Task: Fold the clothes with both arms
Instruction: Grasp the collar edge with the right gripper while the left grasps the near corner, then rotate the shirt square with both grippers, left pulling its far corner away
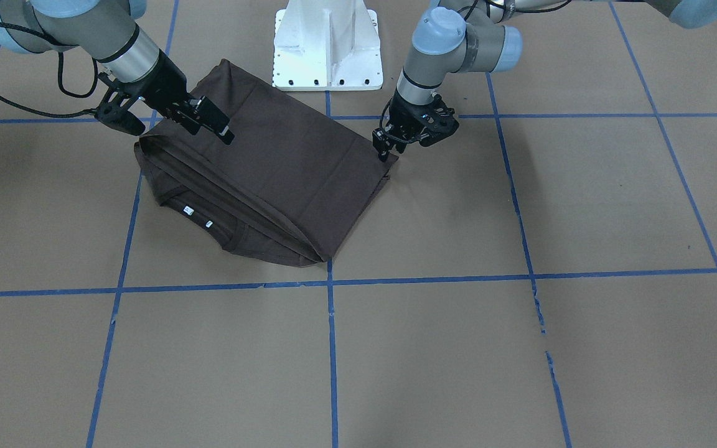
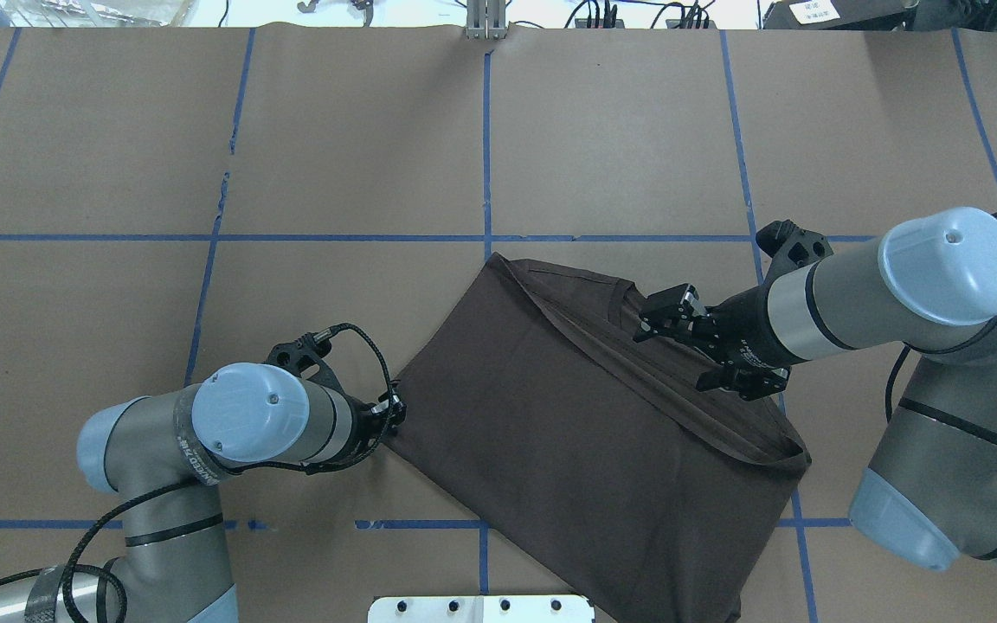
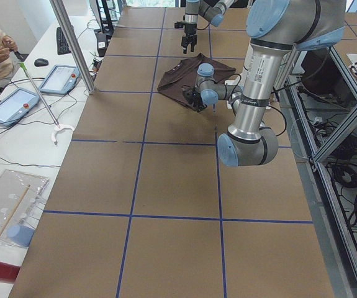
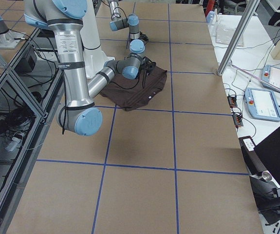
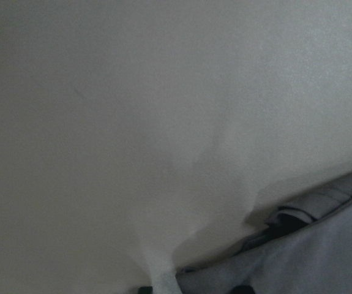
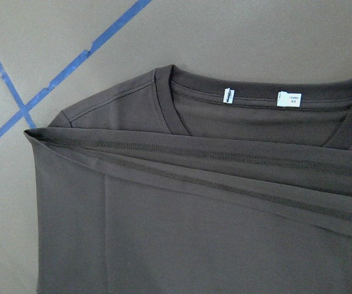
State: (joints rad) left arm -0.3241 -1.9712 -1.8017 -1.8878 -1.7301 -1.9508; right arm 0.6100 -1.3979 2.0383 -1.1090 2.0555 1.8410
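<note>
Logging status, I call to the desk: the dark brown T-shirt (image 1: 284, 168) lies on the papered table (image 1: 520, 348), skewed to the blue tape grid, near the white pedestal (image 1: 327, 43). It is doubled once. The hem (image 6: 224, 159) is laid up over the chest and stops short of the collar (image 6: 255, 92), so the white neck tags (image 6: 228, 95) show.

Desk: Grippers?

Me: The right gripper (image 2: 676, 355) hangs over the hem edge, jaws wide apart, nothing in them. Its wrist view is mostly cloth, no fingers. The left gripper (image 1: 384, 152) is low at the shirt corner on the fold-line side, touching the table or just above it. Its wrist view is blurred, so I cannot tell whether it has pinched the cloth.

Desk: Which step?

Me: My read is that the first fold is laid and the second is not begun. A cross fold is probably next.

Desk: What does it need?

Me: Each arm takes one corner of the same side edge and bites through both layers. Then a level carry across, so the top layer does not slide. The left looks about placed; the right would have to travel to the hem end of that side. One risk I'd flag is catching the upper layer only and peeling the fold open.
</note>
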